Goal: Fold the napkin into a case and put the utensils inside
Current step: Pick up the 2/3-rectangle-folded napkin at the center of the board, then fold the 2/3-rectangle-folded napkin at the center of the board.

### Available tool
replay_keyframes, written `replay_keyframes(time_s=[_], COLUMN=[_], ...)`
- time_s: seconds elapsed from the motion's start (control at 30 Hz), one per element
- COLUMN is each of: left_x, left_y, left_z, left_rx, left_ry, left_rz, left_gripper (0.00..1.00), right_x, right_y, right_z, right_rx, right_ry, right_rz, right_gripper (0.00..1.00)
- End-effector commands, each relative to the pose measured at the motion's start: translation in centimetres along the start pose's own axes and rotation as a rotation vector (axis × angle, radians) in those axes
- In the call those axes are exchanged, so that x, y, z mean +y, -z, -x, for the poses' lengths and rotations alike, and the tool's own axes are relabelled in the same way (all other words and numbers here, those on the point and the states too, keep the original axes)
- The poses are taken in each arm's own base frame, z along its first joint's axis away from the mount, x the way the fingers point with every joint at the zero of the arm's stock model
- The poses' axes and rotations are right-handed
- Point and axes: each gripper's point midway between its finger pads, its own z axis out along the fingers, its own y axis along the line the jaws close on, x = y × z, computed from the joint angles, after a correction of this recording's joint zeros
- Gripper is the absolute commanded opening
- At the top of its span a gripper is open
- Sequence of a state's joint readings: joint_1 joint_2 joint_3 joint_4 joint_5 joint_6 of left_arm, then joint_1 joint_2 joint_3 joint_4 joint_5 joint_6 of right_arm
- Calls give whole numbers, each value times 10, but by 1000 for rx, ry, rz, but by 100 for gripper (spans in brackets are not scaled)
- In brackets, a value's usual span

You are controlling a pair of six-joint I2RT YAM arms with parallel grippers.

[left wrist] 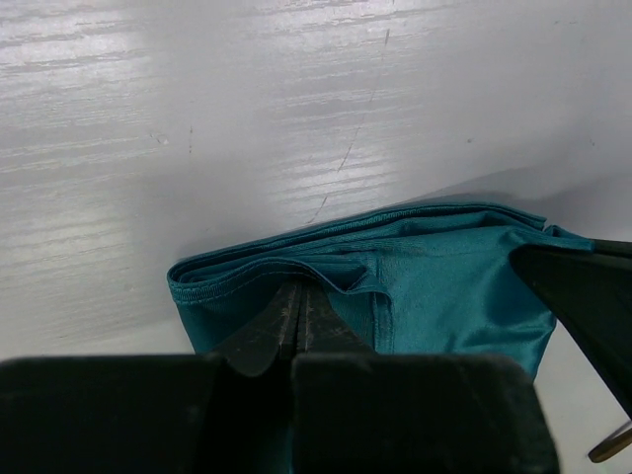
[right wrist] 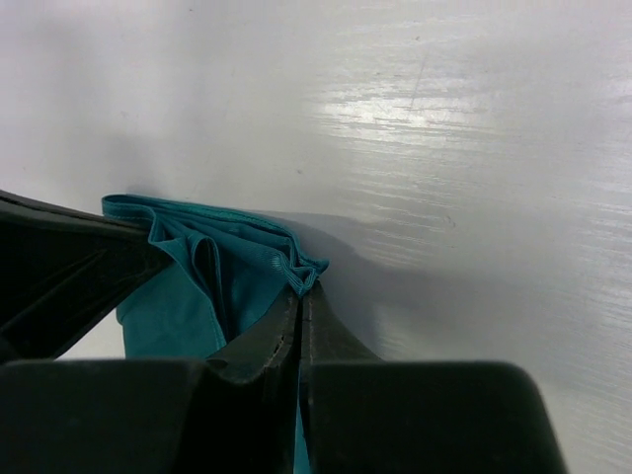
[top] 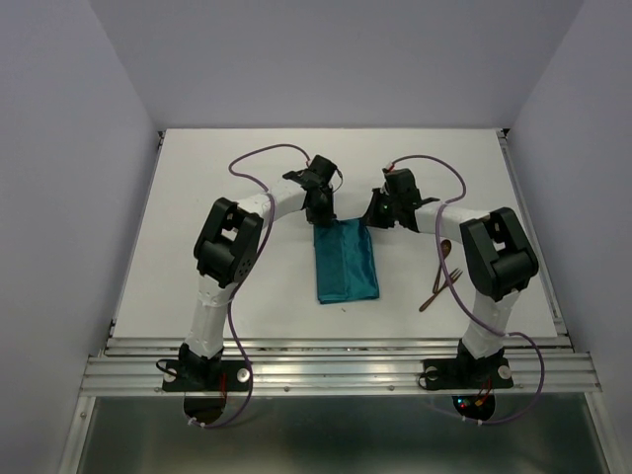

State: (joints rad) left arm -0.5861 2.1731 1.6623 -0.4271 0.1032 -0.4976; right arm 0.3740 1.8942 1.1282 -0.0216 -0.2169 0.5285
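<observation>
The teal napkin (top: 346,262) lies folded into a narrow strip at the table's middle, long side running near to far. My left gripper (top: 321,217) is at its far left corner, and in the left wrist view its jaws (left wrist: 299,288) are shut on a layer of the napkin's (left wrist: 444,286) far hem. My right gripper (top: 374,221) is at the far right corner, its jaws (right wrist: 304,288) shut on the bunched corner of the napkin (right wrist: 188,296). Two reddish-brown utensils, a fork (top: 441,287) and another piece (top: 444,252), lie right of the cloth beside the right arm.
The white table (top: 247,296) ends in a metal rail (top: 336,370) at the near edge. Grey walls close in the left, right and far sides. Purple cables loop above both wrists. A utensil tip (left wrist: 612,446) shows at the left wrist view's lower right corner.
</observation>
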Motion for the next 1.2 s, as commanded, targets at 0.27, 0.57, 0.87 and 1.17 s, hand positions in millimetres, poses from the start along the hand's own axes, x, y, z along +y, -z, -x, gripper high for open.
replay_keyframes(time_s=[0.27,0.57,0.87,1.17], left_x=[2,3,4,4], left_y=[-9,-14,-16,-16], left_z=[-5,-11,-17,-19], left_rx=[24,38,49,51], left_ry=[2,15,22,27], left_rz=[-20,-28,-31,-36], left_gripper=[0,0,0,0], right_x=[54,71,97,102], right_y=[28,20,6,-7], right_z=[27,9,3,4], right_rx=[-116,-68,-43,-39], right_ry=[37,50,25,-38], right_rz=[80,90,133,126], right_gripper=[1,1,1,1])
